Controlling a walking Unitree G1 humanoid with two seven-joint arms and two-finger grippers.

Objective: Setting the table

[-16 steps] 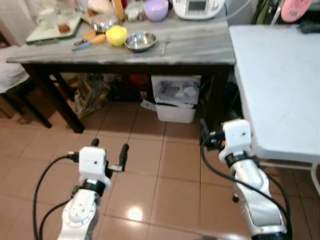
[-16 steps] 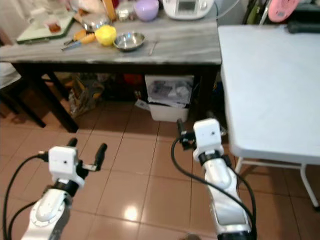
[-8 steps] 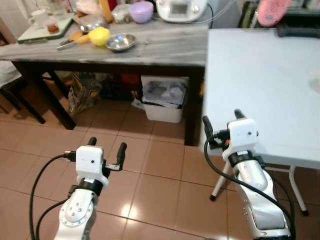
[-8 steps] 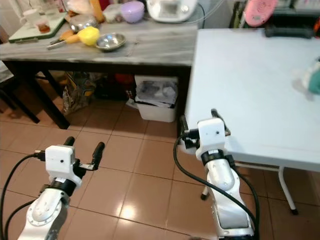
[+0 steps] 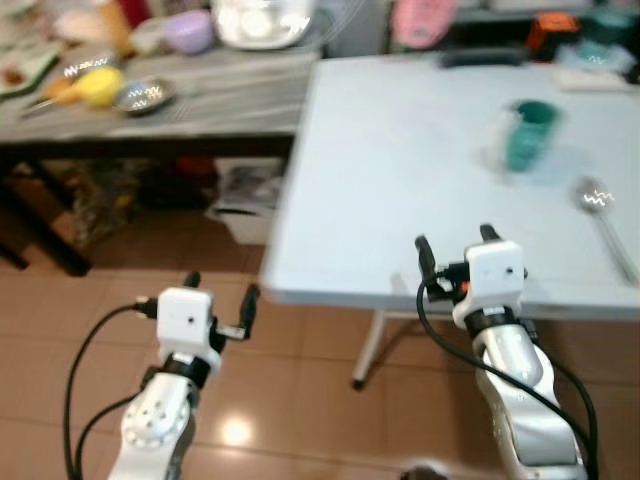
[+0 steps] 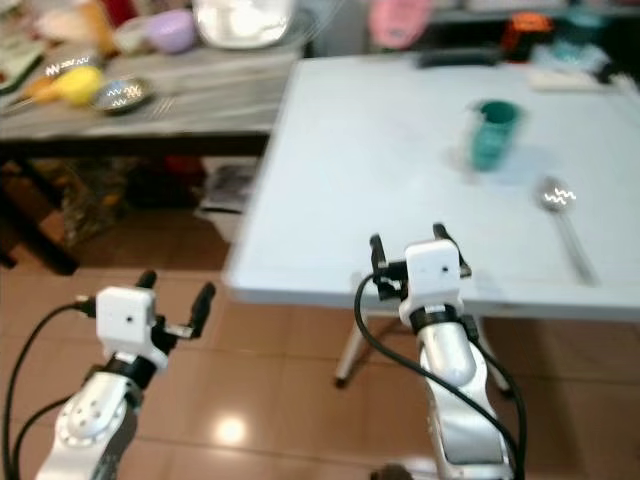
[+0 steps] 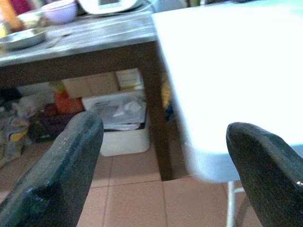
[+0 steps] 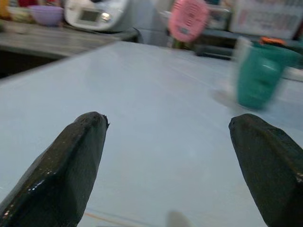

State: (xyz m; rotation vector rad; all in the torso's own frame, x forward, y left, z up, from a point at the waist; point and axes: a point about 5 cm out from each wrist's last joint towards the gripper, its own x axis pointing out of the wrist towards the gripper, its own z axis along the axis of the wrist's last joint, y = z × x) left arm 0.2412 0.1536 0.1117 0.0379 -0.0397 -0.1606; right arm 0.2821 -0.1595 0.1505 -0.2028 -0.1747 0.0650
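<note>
Both tools gape empty: the right tool (image 5: 452, 240) over the white desk's (image 5: 400, 170) near edge, the left tool (image 5: 220, 290) above the floor. A teal cup (image 5: 525, 135) and spoon (image 5: 603, 215) sit on the desk.

Rice cooker (image 5: 262, 20); pink fan (image 5: 423, 20)

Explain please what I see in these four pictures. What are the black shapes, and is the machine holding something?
This is a walking robot with two silver arms. Two pictures come from cameras on its head, looking down; the other two come from cameras on its wrists. The black shapes are the fingers of the left gripper and the right gripper. Both are open and hold nothing. Before the robot stands a white table with a green cup and a spoon on it. To its left is a grey table carrying bowls and a white cooker.
</note>
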